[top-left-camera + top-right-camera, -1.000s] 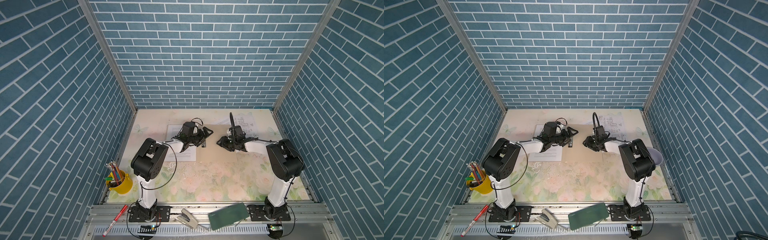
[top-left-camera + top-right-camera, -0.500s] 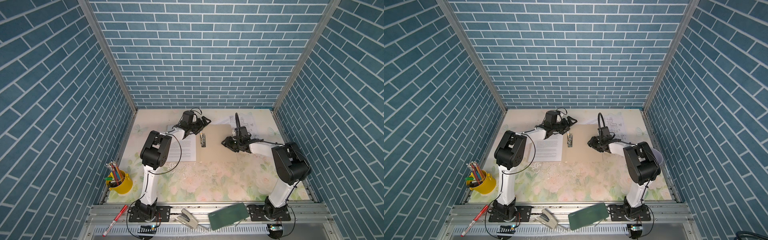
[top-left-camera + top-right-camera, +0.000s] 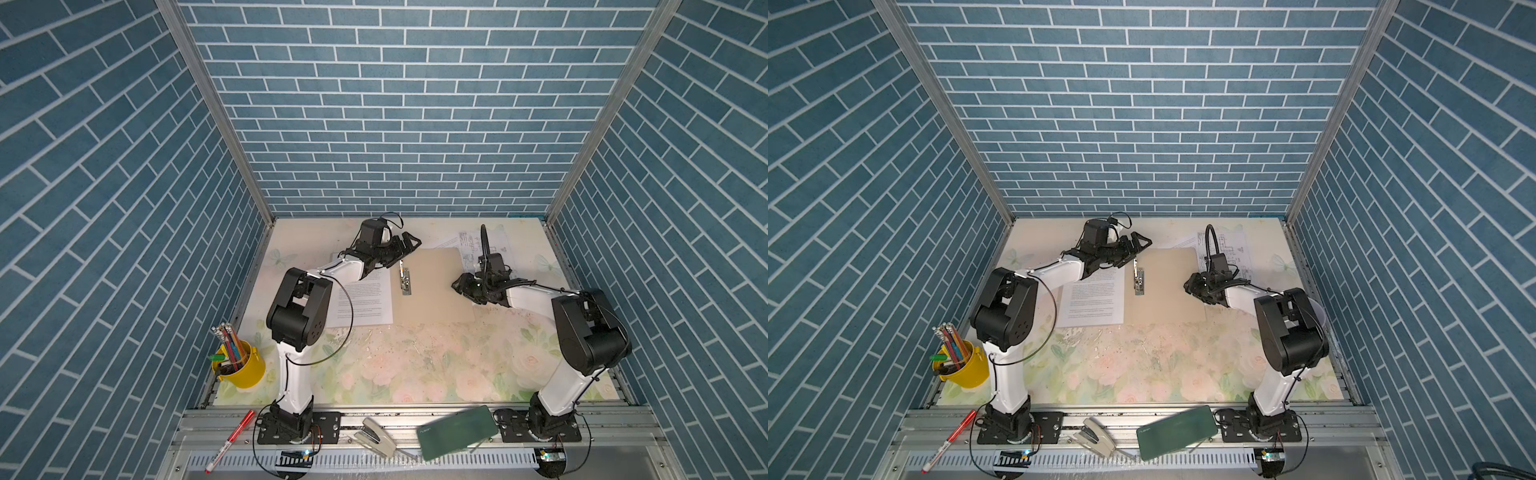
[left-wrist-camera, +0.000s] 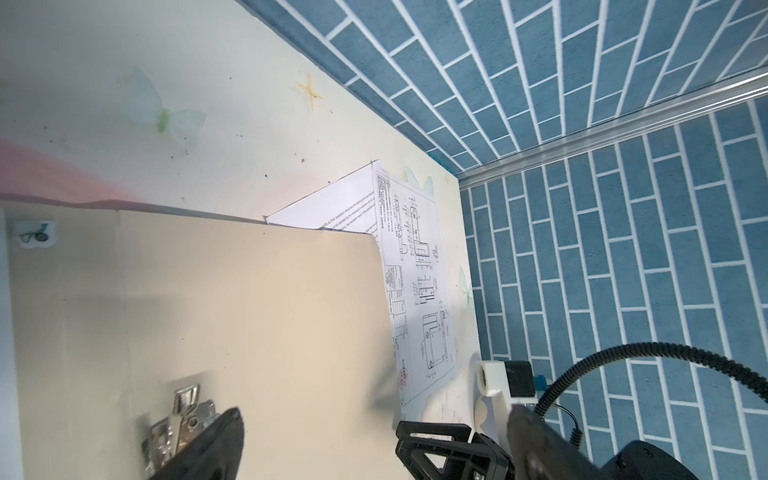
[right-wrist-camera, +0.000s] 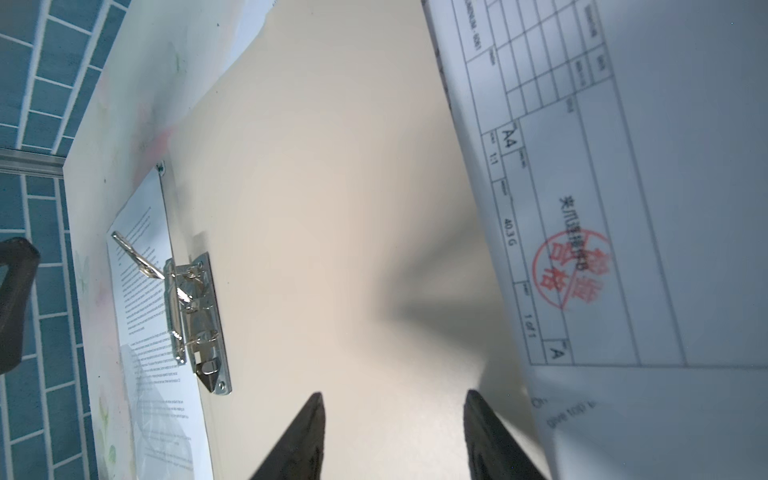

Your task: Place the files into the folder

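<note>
Both left gripper [image 3: 409,245] and right gripper [image 3: 458,286] are found with jaws apart, empty. Diagram sheet [image 3: 469,243] should be pinched by its edge and drawn onto the folder [image 3: 436,291].

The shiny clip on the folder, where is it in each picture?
In a top view: clip mid-table, between the printed page and the bare folder.
In a top view: same spot.
Left wrist view: close by, half behind the left gripper.
Right wrist view: across the folder from the right gripper.
Shared landmark: the drawing sheet, in all four.
</note>
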You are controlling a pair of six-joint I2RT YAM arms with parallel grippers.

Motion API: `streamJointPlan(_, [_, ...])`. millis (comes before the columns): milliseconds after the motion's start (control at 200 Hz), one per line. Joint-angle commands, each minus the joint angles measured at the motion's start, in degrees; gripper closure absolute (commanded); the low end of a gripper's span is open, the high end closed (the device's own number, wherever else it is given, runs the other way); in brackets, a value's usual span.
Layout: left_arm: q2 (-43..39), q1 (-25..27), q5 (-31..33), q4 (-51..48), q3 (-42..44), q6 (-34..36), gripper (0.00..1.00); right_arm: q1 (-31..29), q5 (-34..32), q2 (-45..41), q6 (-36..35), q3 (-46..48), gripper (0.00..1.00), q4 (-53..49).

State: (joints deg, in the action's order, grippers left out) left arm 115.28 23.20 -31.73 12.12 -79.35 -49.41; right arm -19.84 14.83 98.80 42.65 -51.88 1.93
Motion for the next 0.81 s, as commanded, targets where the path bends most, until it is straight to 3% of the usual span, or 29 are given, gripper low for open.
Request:
streamJointPlan(0, [-1.43, 0.27, -1.35, 0.94, 1.53, 1.17, 0.0, 0.72, -2.02, -3.14, -3.07, 1.73, 0.46, -0.72])
streamJointPlan(320, [-6.66, 0.71, 4.06, -3.84, 7.02, 5.37, 0.0, 2.56, -2.62, -4.66, -5.39, 4.04, 0.46, -2.13])
streamJointPlan(800, [-10.64, 0.88, 6.84, -4.36, 12.29, 6.46, 0.0, 2.65, 0.0, -2.35, -4.16, 6.97, 0.46, 1.58])
